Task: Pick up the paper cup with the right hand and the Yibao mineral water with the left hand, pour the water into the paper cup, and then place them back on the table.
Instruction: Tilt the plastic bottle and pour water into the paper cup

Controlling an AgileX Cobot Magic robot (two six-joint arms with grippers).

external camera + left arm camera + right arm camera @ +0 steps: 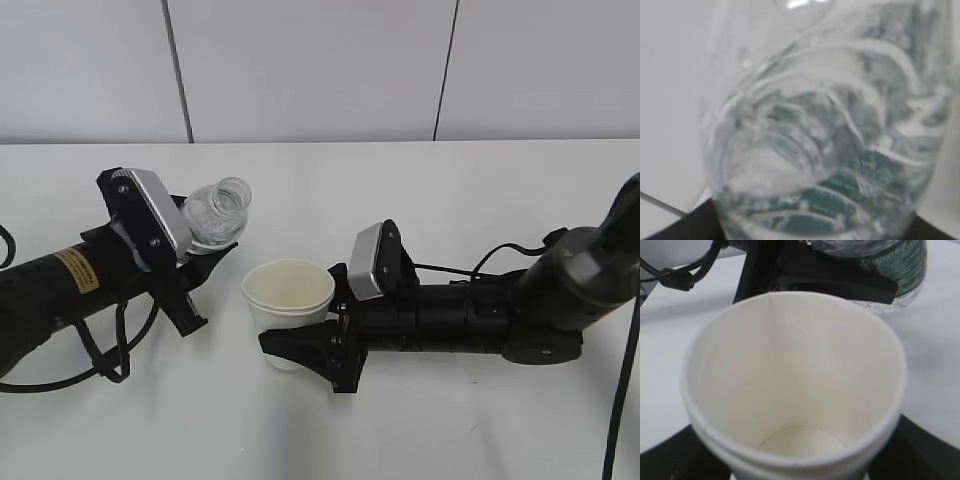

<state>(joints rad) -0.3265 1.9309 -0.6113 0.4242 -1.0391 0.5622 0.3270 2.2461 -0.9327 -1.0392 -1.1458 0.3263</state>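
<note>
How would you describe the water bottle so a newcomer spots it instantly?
On the white table, look left of centre at the black arm with the yellow sticker; its left gripper is clamped on the Yibao mineral water. It is a small, clear, ribbed plastic bottle, uncapped, with a dark green label. Unlike the opaque white paper cup beside it, it is see-through.

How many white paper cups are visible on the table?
1: the small white paper cup stands near the table's middle, inside the right gripper, beside the clear ribbed plastic bottle.
</note>
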